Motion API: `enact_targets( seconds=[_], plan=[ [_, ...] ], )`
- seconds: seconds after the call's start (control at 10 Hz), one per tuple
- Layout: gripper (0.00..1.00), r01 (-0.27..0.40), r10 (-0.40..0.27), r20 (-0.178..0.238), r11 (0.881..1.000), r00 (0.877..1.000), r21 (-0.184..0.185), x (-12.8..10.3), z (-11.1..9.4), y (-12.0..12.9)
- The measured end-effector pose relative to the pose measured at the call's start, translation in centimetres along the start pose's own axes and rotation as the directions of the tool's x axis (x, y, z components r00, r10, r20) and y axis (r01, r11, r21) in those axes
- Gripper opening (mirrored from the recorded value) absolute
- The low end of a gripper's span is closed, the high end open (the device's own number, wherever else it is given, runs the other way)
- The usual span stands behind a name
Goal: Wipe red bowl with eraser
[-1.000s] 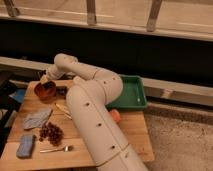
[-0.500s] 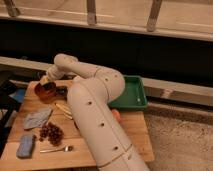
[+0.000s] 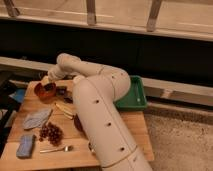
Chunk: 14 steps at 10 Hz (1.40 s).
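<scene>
The red bowl (image 3: 43, 92) sits at the back left of the wooden table (image 3: 107, 127). My gripper (image 3: 48, 83) hangs at the end of the white arm, right over the bowl's far rim. A small dark block, the eraser (image 3: 49, 88), shows at the gripper's tip over the bowl's mouth. The gripper hides part of the bowl's inside.
A green tray (image 3: 134, 96) stands at the back right, partly behind my arm. A grey cloth (image 3: 36, 119), dark grapes (image 3: 51, 133), a blue pad (image 3: 25, 146) and a fork (image 3: 57, 149) lie on the table's left front. A yellowish object (image 3: 64, 110) lies beside my arm.
The gripper has shifted only slightly over the bowl. The bowl and the other things have not moved.
</scene>
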Motion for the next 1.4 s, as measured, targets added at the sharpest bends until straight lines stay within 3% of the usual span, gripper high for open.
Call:
enact_targets(
  seconds=[0.3,0.5,0.9,1.1,1.4],
  plan=[
    [0.00,-0.016,0.016,0.008,1.000,1.000,-0.011,-0.6,1.0,0.0],
    [0.00,0.000,0.000,0.001,1.000,1.000,-0.027,-0.9,1.9,1.4],
    [0.00,-0.011,0.010,-0.039,1.000,0.999,-0.028,0.6,1.1,3.2],
    [0.00,-0.036,0.036,-0.047,0.999,0.998,0.001,1.4,-0.3,1.8],
    [0.00,-0.040,0.040,-0.009,0.999,0.999,0.018,0.1,0.2,-0.3]
  ],
)
